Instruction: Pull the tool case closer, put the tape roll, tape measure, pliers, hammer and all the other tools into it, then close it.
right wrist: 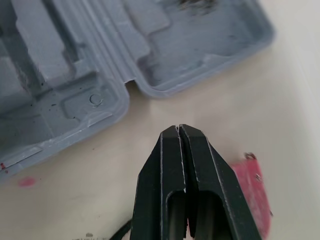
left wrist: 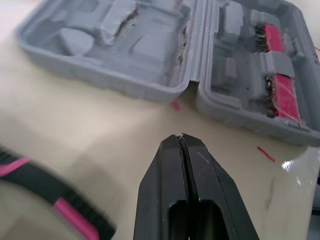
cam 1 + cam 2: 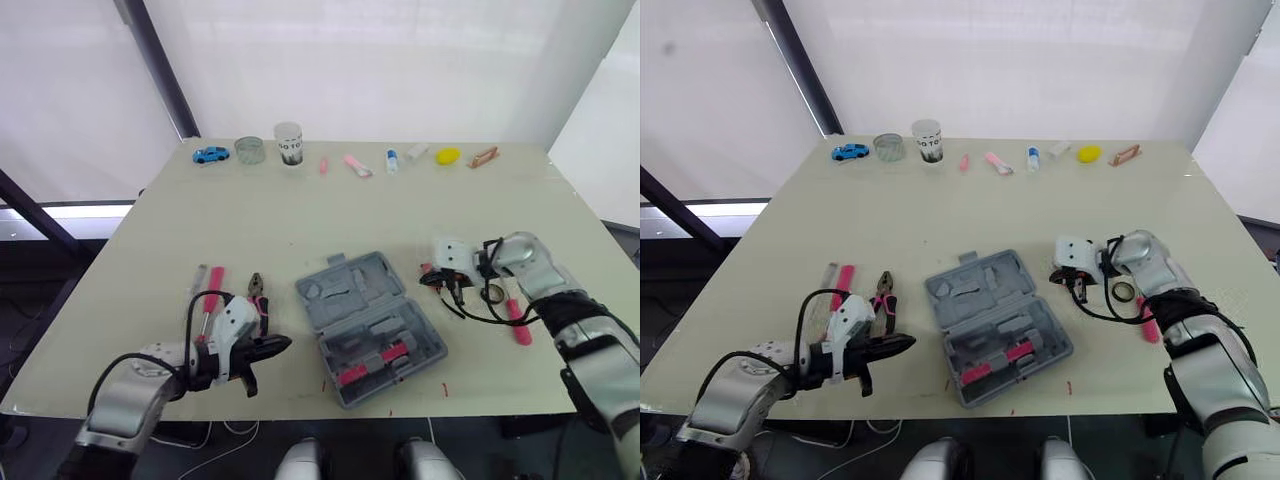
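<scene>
left gripper (image 2: 180, 137): pinched tight, holding nothing; up front, so it's your nearer arm for the pliers
pliers (image 3: 258, 296): just behind it; long axis front-to-back, handles toward the robot
tool case (image 3: 340, 290): open, off to its right
right gripper (image 1: 178, 129): clamped empty too, beside the case's far-right corner; tape roll (image 3: 492, 293) just right of it

The left arm (image 3: 125, 390) and right arm (image 3: 560, 295) wear rounded silver-grey shells, and behind each set of jaws sits a white housing (image 3: 450, 255) with black cables (image 3: 470, 315) looping loose from it. The left gripper (image 2: 180, 136) and right gripper (image 1: 178, 128) each carry 2 glossy black fingers, tapered to blunt tips and pressed together along a thin seam, with hollow slots further back.
</scene>
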Tool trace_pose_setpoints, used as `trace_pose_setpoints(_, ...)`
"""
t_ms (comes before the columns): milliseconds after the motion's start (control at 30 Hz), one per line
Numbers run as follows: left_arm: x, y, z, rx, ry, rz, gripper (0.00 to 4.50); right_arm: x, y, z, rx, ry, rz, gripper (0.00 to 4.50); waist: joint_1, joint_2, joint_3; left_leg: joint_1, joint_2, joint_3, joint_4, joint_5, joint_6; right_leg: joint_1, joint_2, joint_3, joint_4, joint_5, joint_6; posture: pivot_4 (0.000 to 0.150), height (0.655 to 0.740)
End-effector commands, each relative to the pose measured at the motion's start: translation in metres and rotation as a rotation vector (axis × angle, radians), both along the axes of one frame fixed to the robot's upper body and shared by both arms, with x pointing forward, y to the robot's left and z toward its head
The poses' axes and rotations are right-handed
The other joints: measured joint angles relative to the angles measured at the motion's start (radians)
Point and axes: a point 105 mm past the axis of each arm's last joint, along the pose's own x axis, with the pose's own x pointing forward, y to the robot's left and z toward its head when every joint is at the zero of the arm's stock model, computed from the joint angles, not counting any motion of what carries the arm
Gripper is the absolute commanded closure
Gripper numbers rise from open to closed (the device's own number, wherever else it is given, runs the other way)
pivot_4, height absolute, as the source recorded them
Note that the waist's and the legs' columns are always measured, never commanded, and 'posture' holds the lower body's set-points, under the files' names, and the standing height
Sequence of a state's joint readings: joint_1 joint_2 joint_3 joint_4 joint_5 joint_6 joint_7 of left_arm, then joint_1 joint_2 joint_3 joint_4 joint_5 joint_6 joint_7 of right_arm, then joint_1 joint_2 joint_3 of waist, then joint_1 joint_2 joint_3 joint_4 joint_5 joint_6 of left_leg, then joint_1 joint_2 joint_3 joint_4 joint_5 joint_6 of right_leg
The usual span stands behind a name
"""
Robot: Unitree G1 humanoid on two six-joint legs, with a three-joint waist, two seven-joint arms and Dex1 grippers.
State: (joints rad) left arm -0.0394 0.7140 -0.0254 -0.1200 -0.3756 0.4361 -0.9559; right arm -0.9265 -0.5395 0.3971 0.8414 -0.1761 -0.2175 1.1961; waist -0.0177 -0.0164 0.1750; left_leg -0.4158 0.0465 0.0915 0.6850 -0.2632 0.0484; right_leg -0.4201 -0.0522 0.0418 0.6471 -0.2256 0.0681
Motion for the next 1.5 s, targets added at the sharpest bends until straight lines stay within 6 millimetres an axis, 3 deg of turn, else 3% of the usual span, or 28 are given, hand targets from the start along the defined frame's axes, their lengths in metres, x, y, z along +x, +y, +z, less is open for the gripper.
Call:
trace_pose_setpoints(33, 0.001, -0.010, -0.004, 0.016, -0.002, -0.013, 4.50, 0.005, 0.001, 0.003, -0.065, -0.029, 0.031, 4.48, 0.000, 0.000, 0.000, 0.000, 0.000, 0.000, 0.000, 0.001, -0.002, 0.000, 0.000, 0.000, 0.000, 0.000, 0.000, 0.150, 0.7400)
trace_pose_setpoints(267, 0.009, -0.042, -0.004, 0.055, -0.012, -0.012, 4.50, 0.009, 0.018, -0.009, -0.159, -0.028, 0.080, 4.48, 0.000, 0.000, 0.000, 0.000, 0.000, 0.000, 0.000, 0.002, -0.004, 0.000, 0.000, 0.000, 0.001, 0.000, 0.000, 0.150, 0.7400)
trace_pose_setpoints(667, 0.026, -0.045, 0.003, 0.079, -0.022, -0.021, 4.50, -0.006, 0.038, -0.028, -0.189, 0.031, 0.204, 4.48, -0.002, 0.000, 0.000, 0.001, 0.000, -0.002, 0.000, 0.003, -0.006, 0.000, 0.000, -0.001, 0.003, 0.000, 0.000, 0.150, 0.7400)
trace_pose_setpoints(1133, 0.037, -0.043, -0.004, 0.129, -0.043, -0.181, 4.50, -0.032, 0.019, -0.033, -0.117, 0.131, 0.208, 4.48, 0.001, 0.000, 0.000, 0.001, 0.000, -0.003, 0.000, 0.004, -0.006, 0.000, 0.001, -0.001, 0.005, 0.000, -0.001, 0.150, 0.7400)
trace_pose_setpoints(1500, 0.040, -0.061, -0.010, 0.148, -0.041, -0.333, 4.50, -0.051, -0.002, -0.036, -0.092, 0.168, 0.139, 4.48, 0.008, 0.000, 0.000, 0.000, -0.001, -0.003, 0.001, 0.003, -0.004, 0.000, 0.001, -0.001, 0.004, 0.000, -0.001, 0.150, 0.7400)
